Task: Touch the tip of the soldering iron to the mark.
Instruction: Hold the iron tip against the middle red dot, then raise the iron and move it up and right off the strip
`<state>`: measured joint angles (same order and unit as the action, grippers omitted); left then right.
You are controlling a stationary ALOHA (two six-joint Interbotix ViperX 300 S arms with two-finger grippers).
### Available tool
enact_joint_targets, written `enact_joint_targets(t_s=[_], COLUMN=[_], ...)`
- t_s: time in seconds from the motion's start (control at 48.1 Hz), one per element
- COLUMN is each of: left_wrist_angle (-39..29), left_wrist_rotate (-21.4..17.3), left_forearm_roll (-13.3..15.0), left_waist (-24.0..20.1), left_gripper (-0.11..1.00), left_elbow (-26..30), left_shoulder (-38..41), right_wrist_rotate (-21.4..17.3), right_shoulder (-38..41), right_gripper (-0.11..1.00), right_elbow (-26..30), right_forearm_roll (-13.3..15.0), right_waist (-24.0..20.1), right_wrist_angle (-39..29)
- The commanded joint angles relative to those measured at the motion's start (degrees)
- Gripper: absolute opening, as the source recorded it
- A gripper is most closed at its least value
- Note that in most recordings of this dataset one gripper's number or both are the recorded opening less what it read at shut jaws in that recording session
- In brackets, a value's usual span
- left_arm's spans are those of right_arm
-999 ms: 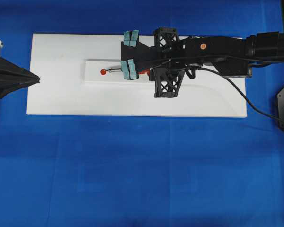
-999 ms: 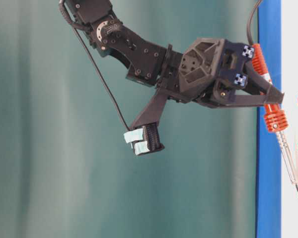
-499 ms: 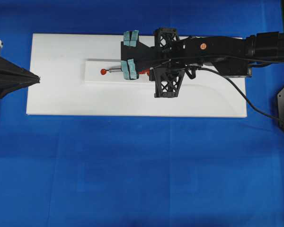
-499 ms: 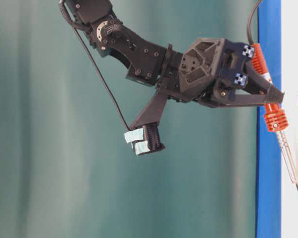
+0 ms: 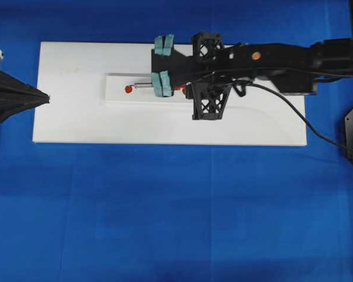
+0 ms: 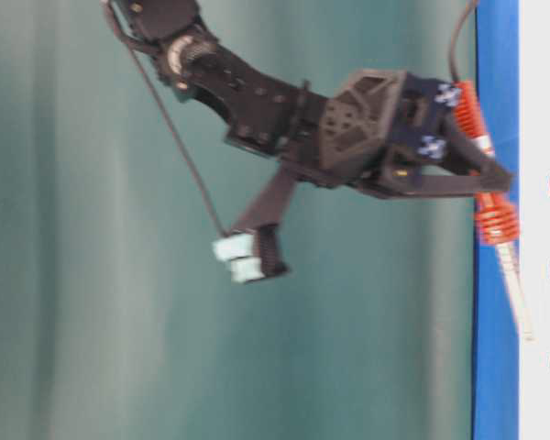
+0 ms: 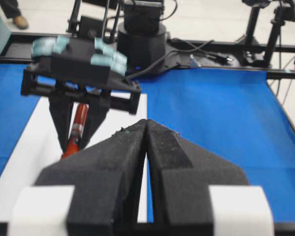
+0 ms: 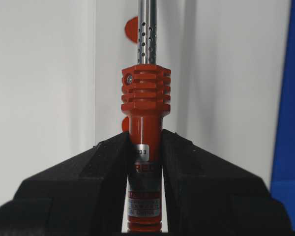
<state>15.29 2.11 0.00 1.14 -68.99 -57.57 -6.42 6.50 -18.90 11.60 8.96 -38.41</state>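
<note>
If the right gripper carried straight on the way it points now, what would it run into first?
The right gripper, jaws shut on the soldering iron, points down at the white board. The iron's shaft leads, so its tip would likely meet the board first, near a red mark; depth is unclear.

The right arm is stretched in from the right edge of the overhead view, its wrist pitched down. The right gripper (image 8: 145,147) is clamped on the red handle of the soldering iron (image 8: 145,98), one finger pressed to each side. The left gripper (image 7: 146,147) is held high at the left edge, its two fingers pressed together, nothing between them.
</note>
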Motion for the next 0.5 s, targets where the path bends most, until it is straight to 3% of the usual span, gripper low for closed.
enact_joint_targets(t_s=[0.0,0.229,0.479], left_wrist_angle=[0.4,0.6,0.7], left_wrist_rotate=[0.1,0.0,0.0], left_forearm_roll=[-0.1,-0.1,-0.1], left_waist=[0.0,0.0,0.0], left_gripper=[0.0,0.0,0.0], left_elbow=[0.5,0.5,0.5], left_shoulder=[0.3,0.3,0.3], right_wrist_rotate=[-0.1,-0.1,0.0], right_shoulder=[-5.0,-11.5,-12.7], right_gripper=[0.06,0.06,0.06], right_elbow=[1.6,4.5,6.2], right_forearm_roll=[0.4,1.8,2.5], right_waist=[-0.1,-0.3,-0.8], right_wrist_angle=[-0.3,-7.2,-10.1])
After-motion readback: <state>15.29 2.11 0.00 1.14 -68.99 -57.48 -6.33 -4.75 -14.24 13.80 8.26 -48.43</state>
